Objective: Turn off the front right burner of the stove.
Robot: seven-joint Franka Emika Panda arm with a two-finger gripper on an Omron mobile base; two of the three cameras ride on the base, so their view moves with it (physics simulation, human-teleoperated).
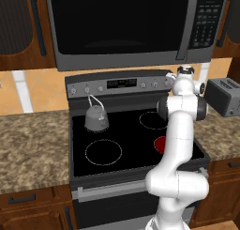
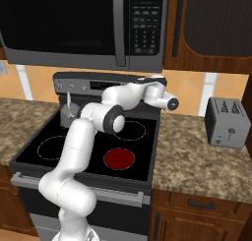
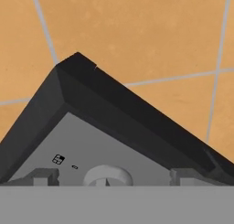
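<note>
Glowing red on black glass, the front right burner [image 2: 119, 158] marks the one live zone on the stove [image 2: 44, 162], at its near right corner with the white arm's elbow above its left edge. The gripper [image 3: 108, 176] is far from it, up at the right end of the grey back panel [image 1: 93, 88], just under the microwave [image 1: 131, 27]. From the hand's own camera, a round knob [image 3: 108, 177] sits dead centre between the two fingertips [image 3: 42, 176], which stand wide apart with nothing between them. The knob lies straight ahead of the jaws and very close, though contact cannot be made out. The panel's top corner and orange wall tiles [image 3: 137, 31] rise beyond. A kettle [image 1: 96, 117] stands on the back left zone, a toaster [image 2: 227, 122] on the counter to the right.
</note>
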